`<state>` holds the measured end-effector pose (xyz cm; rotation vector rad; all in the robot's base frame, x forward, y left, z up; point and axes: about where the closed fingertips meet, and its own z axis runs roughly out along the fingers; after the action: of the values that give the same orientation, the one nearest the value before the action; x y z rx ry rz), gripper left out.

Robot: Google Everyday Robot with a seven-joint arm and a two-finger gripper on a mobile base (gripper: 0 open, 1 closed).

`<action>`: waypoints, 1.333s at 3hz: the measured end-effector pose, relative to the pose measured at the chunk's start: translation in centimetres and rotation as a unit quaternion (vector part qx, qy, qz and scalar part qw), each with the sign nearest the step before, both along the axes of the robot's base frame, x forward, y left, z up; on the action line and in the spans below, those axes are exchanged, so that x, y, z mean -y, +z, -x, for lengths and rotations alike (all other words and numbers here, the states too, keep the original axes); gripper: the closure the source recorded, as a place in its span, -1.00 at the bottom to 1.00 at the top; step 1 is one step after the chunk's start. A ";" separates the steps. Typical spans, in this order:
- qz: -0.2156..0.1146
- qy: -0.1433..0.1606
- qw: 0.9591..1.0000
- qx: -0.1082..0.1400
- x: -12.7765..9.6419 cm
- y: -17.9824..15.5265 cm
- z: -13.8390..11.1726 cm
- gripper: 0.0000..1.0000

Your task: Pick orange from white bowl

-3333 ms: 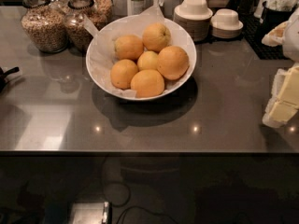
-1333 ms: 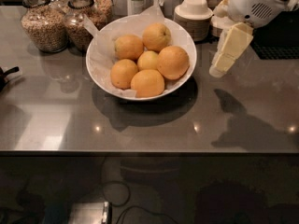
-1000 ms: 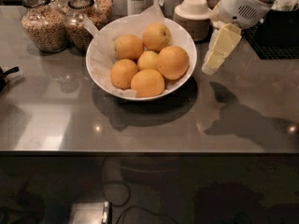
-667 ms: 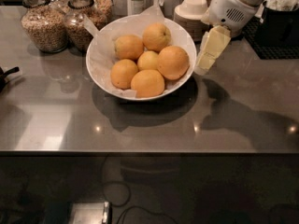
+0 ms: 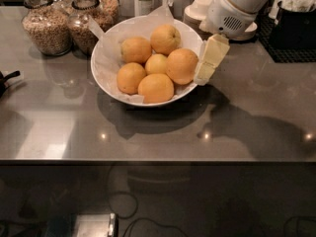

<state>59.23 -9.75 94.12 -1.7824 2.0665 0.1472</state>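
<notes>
Directly beside the gripper's tip, on its bowl side: the orange [image 5: 181, 65], largest and roundest of six, deep even colour, finely dimpled skin. It lies against the right inner wall of the white bowl [image 5: 100, 58], unlifted, touching its neighbours.

Gripper [image 5: 203, 75]: cream-coloured, slanting down from a white arm housing [image 5: 229, 14] at upper right. Its tip is over the bowl's right rim, close to the orange; contact cannot be confirmed. It is spread open. Nothing is seen held.

White bowl: wide, shallow, round, lined with crinkled translucent paper [image 5: 165, 15] that rises above the far rim. It stands on the grey countertop [image 5: 247, 127].

Remaining fruit, all farther from the gripper than the orange:
- small pale orange [image 5: 156, 63], bowl centre, touching the orange
- front orange [image 5: 155, 88], nearest the camera
- front-left orange [image 5: 131, 77]
- back-left orange [image 5: 136, 49]
- back orange [image 5: 165, 38]

Beyond the bowl, far side from the gripper: at least three glass jars of grain.

Behind the gripper: stacked white cups and saucers [image 5: 201, 6]. To its outer side: a black mat [image 5: 291, 48].
</notes>
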 end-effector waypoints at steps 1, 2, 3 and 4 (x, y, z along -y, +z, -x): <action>0.000 0.000 1.000 0.000 0.0 0.0 0.0 -1.00; -0.013 0.008 1.000 -0.012 -1.2 -1.5 -0.5 -1.00; -0.039 0.027 0.998 -0.031 -3.9 -4.3 -1.1 -1.00; -0.039 0.027 0.998 -0.031 -3.9 -4.3 -1.1 -1.00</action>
<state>60.28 -5.83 89.81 -1.8092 2.0277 0.2979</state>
